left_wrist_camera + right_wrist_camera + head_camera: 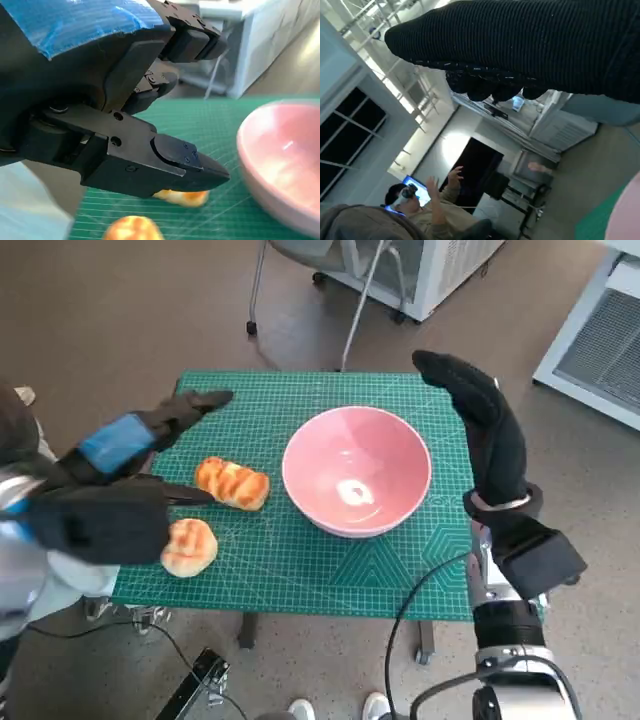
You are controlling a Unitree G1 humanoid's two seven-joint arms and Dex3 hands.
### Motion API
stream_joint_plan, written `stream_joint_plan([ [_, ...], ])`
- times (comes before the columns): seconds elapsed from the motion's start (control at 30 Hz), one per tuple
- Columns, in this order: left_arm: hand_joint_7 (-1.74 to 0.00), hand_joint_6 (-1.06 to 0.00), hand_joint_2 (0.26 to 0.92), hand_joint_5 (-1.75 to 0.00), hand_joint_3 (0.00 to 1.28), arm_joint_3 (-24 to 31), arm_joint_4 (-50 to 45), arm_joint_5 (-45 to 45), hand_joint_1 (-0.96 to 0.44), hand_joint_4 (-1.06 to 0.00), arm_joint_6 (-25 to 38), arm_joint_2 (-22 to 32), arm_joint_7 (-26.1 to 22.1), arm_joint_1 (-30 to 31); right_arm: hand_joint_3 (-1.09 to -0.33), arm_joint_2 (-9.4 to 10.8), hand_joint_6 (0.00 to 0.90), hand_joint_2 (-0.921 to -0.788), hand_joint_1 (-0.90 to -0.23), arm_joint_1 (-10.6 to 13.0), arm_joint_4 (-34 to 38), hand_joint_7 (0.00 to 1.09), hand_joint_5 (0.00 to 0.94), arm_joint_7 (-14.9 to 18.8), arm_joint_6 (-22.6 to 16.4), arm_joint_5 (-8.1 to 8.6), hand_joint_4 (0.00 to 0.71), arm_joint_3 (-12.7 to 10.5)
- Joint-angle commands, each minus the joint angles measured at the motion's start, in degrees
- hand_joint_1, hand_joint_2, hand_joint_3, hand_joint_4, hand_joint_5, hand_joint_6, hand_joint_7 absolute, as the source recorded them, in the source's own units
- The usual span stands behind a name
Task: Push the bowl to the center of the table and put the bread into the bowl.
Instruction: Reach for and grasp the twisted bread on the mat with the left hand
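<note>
No readable writing anywhere; left hand (120, 485) spread wide, partly covering the bread (232, 483), right hand (485, 425) raised and empty beside the bowl (357, 470).

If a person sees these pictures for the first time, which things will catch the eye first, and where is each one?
The pink bowl stands out first, empty, near the middle of the green mat. Beside it, toward the robot's left, lie two golden bread rolls. The left hand with blue tape hovers over the rolls holding nothing, and the gloved right hand is raised at the bowl's other side.
</note>
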Motion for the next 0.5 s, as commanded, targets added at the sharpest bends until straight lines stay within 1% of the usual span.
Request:
stream_joint_plan([
  [0.03, -0.07, -0.29, 0.798, -0.01, 0.02, -4.4, 5.11, 4.75, 0.11, -0.11, -2.17, -1.64, -0.37, -3.19, -0.737, 0.33, 0.103, -0.921, -0.572, 2.25, -0.52, 0.85, 0.02, 0.52, 1.86, 0.49, 0.405, 0.42],
  [0.17, -0.06, -0.36, 0.8, -0.02, 0.02, -6.45, 8.65, 7.68, 0.11, -0.2, -3.6, -3.23, 0.4, -4.85, -0.736, 0.53, 0.101, -0.921, -0.578, 2.7, -0.68, 0.85, 0.02, 0.28, 2.1, 0.4, 0.407, 0.52],
  [0.23, -0.05, -0.38, 0.801, -0.02, 0.02, -6.96, 9.97, 8.71, 0.11, -0.23, -4.3, -3.76, 0.84, -5.28, -0.736, 0.68, 0.1, -0.921, -0.58, 2.81, -0.64, 0.85, 0.02, 0.13, 2.1, 0.34, 0.407, 0.52],
  [0.5, -0.05, -0.44, 0.803, -0.03, 0.03, -8.52, 13.98, 12.73, 0.14, -0.31, -7.19, -5.09, 2.95, -5.99, -0.733, 1.06, 0.096, -0.921, -0.58, 3.76, -2.16, 0.86, 0.019, -0.25, 2.87, 0.36, 0.406, 0.45],
])
